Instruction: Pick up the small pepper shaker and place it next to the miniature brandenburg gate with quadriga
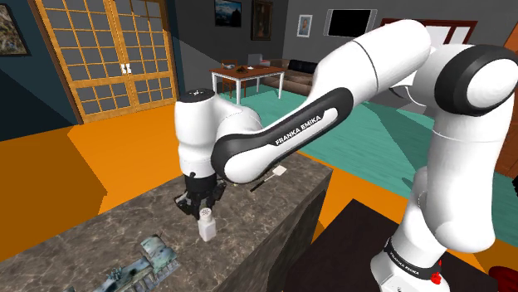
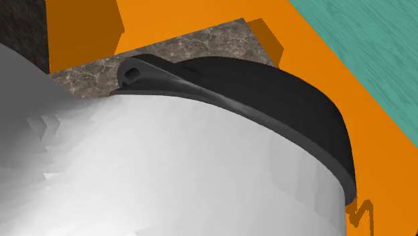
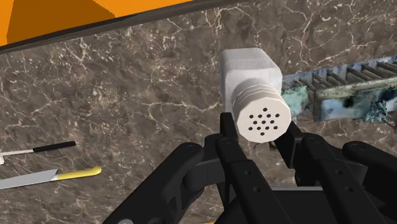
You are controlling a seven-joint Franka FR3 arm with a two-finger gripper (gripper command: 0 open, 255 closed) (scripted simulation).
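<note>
While the gripper (image 3: 259, 130) is pinching its round, perforated cap from both sides, the white pepper shaker (image 3: 249, 76) is standing on the dark marbled desk (image 3: 127, 95), directly under the hand. The black fingers (image 3: 228, 137) are pressing against the cap with no gap showing, so the shaker is looking held, though its base is appearing to rest on the stone in the shoulder view.

Small and rigid, it is likely going to lift as a light load. Its plain, smooth surfaces are suggesting some risk of slipping, and a grip on the narrow round cap is offering little contact, so the squarer body below would probably be the surer place to take hold.

Its long axis is running upright, cap pointing up toward the hand and square base facing down.

Near the shaker, a weathered grey-green miniature gate (image 3: 343, 95) is lying on the same desk, not touching it. Well apart on the other side, a yellow-handled knife (image 3: 48, 178) and a slim black-handled tool (image 3: 38, 151) are lying flat. Beyond the desk's edge, orange floor (image 3: 76, 16) is showing.
</note>
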